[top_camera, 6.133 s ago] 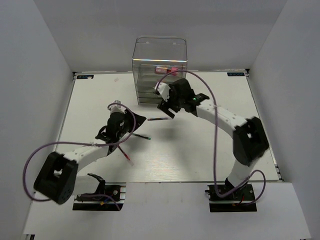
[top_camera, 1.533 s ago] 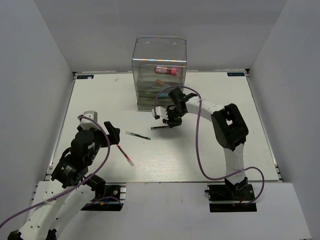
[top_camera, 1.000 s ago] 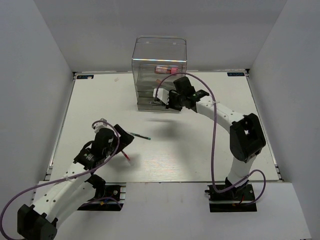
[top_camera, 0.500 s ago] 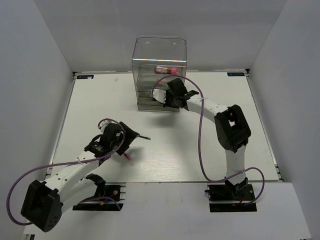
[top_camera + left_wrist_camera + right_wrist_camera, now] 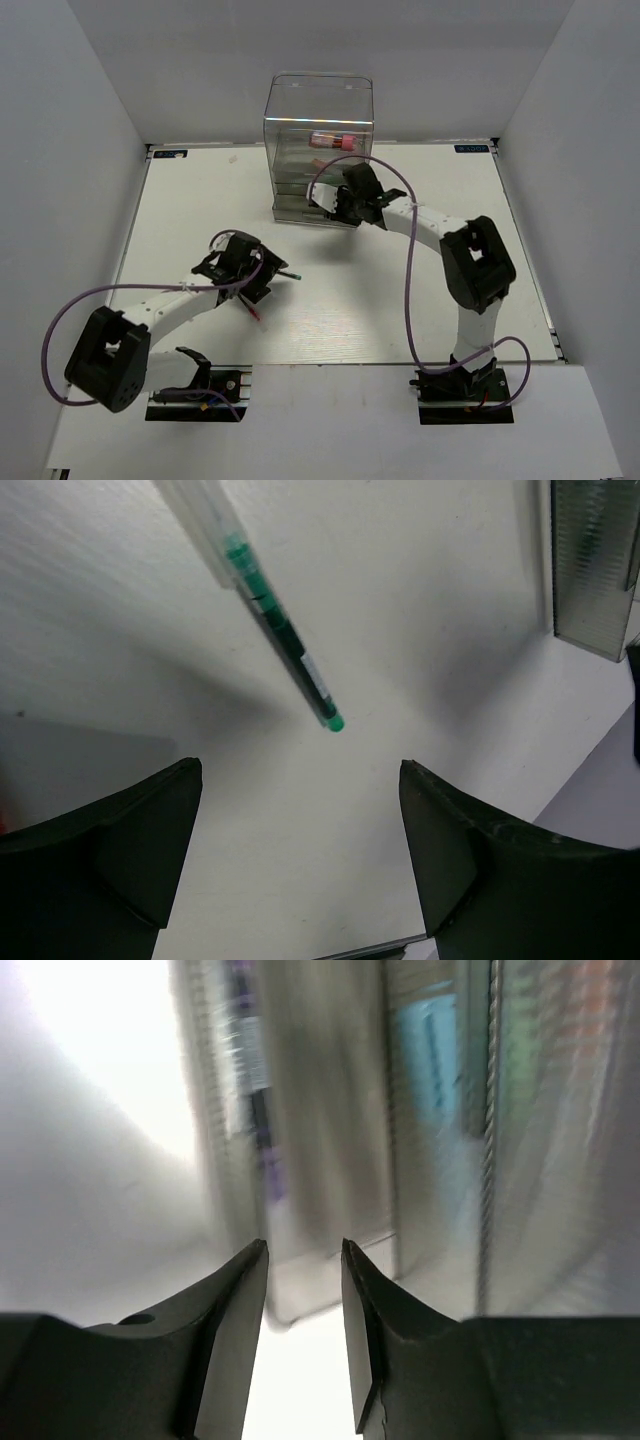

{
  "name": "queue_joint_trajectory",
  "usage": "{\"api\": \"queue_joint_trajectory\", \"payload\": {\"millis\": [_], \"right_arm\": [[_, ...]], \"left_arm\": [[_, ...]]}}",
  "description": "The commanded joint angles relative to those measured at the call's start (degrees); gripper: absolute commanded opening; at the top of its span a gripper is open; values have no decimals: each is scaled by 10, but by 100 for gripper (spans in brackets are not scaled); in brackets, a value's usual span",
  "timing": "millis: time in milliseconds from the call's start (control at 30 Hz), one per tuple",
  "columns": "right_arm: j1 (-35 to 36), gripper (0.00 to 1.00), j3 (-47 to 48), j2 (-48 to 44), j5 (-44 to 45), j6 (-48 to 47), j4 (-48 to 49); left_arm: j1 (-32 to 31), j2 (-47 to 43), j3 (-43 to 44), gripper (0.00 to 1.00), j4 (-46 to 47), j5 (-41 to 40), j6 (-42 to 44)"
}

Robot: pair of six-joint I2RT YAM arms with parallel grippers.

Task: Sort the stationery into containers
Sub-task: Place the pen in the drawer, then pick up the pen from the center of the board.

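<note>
The containers are one clear box of stacked grey drawers (image 5: 318, 140) at the back, with a pink tube (image 5: 333, 141) inside near the top. My right gripper (image 5: 333, 207) sits against the lower drawers. In the right wrist view its jaws (image 5: 303, 1250) are a little open with nothing between them, and a thin dark pen (image 5: 262, 1130) lies blurred in the drawer (image 5: 330, 1160) just ahead. My left gripper (image 5: 266, 279) hovers open over a thin pen (image 5: 280, 630) with green ink, which lies beyond its fingertips (image 5: 440, 820). A red-white pen (image 5: 253, 311) lies near it.
White walls close in the table (image 5: 400, 300) on three sides. A purple cable (image 5: 400, 200) loops over my right arm. A corner of the drawer box (image 5: 592, 570) shows at the upper right of the left wrist view.
My left arm has drawn back over the green-ink pen. My right gripper stayed at the drawers and its jaws are opening again; the thin dark pen it carried is no longer between them.
</note>
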Motion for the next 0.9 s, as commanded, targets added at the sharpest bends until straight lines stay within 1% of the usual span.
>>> {"api": "queue_joint_trajectory", "payload": {"millis": [0, 67, 100, 133, 167, 200, 233, 267, 300, 333, 367, 500, 633, 767, 833, 867], "right_arm": [[-1, 42, -52, -115, -66, 59, 38], [-2, 43, -114, -161, -87, 89, 63], [-1, 58, -128, -193, -87, 95, 72], [0, 90, -171, -233, -79, 117, 147], [1, 90, -192, -255, -39, 133, 173], [-4, 90, -257, -295, -32, 140, 221], [-6, 90, -278, -332, -12, 164, 261], [-5, 90, -311, -345, 7, 165, 270], [-5, 90, -309, -361, 19, 166, 269], [-7, 90, -306, -364, 19, 170, 236], [-8, 90, -315, -366, 18, 171, 233], [-10, 90, -340, -396, 7, 182, 238], [-13, 90, -358, -406, -2, 204, 249], [-14, 90, -366, -417, -10, 209, 255], [-13, 90, -370, -424, -10, 212, 256], [-14, 90, -370, -429, -9, 215, 259]], "left_arm": [[-6, 48, 72, 89, -26, -20, -31], [-6, 79, 103, 87, -55, -37, -37], [-6, 96, 137, 85, -70, -37, -38], [-6, 113, 157, 83, -110, -45, -38], [-6, 147, 176, 80, -133, -52, -38], [-6, 164, 211, 77, -176, -52, -38], [-6, 179, 225, 73, -193, -60, -38], [-6, 203, 242, 73, -205, -60, -38], [-6, 211, 242, 72, -205, -60, -38], [-6, 217, 242, 72, -205, -60, -38], [-6, 217, 242, 72, -205, -60, -38], [-6, 242, 248, 72, -213, -53, -38], [-6, 254, 248, 72, -218, -53, -38], [-6, 273, 268, 72, -232, -59, -43], [1, 303, 287, 70, -249, -59, -50], [6, 315, 307, 65, -267, -59, -50]]}}
